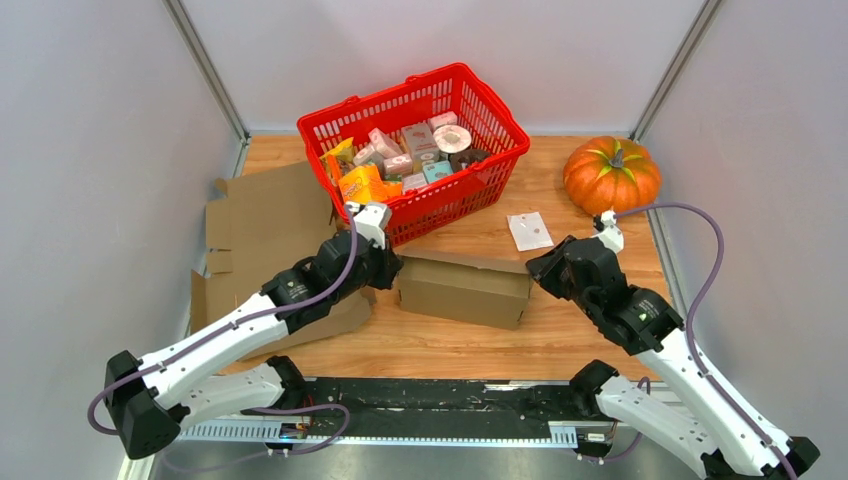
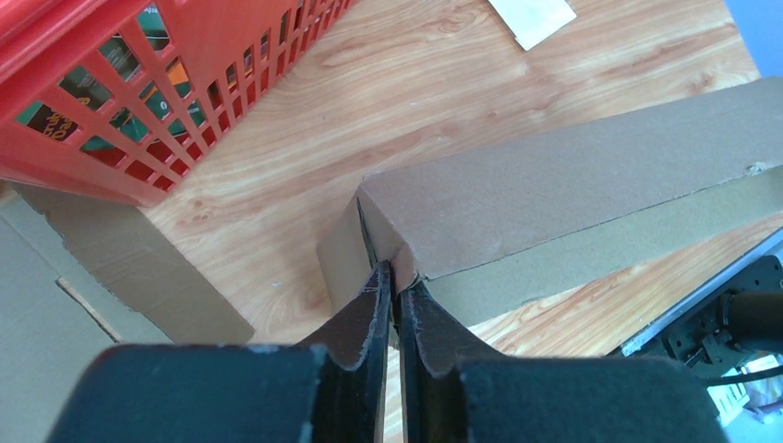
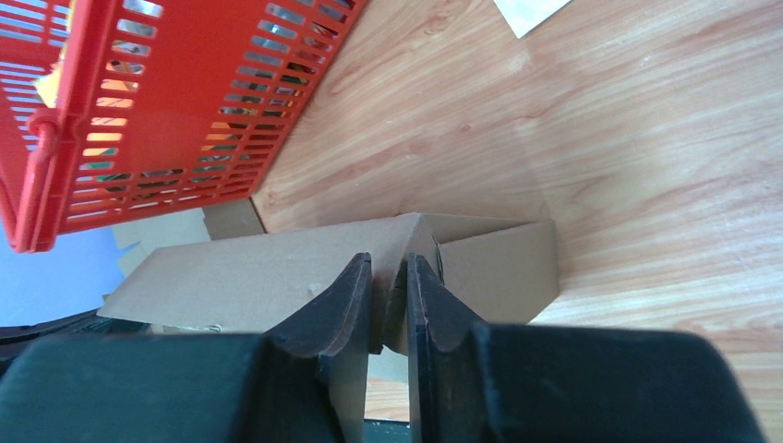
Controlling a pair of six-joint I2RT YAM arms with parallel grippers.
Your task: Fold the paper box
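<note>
the red basket (image 1: 455,198) holds assorted small packets (image 1: 412,150). the left gripper (image 2: 395,275) and right gripper (image 3: 388,266) each clamp a thin edge at one end of the cardboard box (image 1: 465,288).

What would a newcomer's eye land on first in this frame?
The red basket, full of small packages, stands at the back centre of the table, with an orange pumpkin at back right. In front of it lies the brown cardboard box, held at both ends: the left gripper pinches its left end, the right gripper its right end.
</note>
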